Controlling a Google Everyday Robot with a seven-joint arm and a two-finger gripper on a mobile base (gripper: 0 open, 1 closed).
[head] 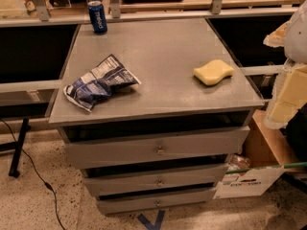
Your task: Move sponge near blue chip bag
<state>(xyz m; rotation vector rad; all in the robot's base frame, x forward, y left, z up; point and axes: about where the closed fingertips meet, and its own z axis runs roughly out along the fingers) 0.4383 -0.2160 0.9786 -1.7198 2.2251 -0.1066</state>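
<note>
Pale yellow, wavy-edged soft sponge block (213, 72) lay flat by the right edge of the grey metal drawer cabinet (163, 42), well apart from the crumpled dark blue and white foil chip bag (100, 83) at front left. A blue soda can (98, 17) stood back left. My gripper (288, 97) hung off the cabinet's right side, spread open

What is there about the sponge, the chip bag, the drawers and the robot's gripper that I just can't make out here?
Camera view only:
- Gripper: a pale blurred shape at the right edge, cut off by the frame.
- Blue chip bag: print too small and crumpled to read.
- Drawers: insides dark, shadowed by the cabinet top.
- Sponge: underside hidden against the top.
</note>
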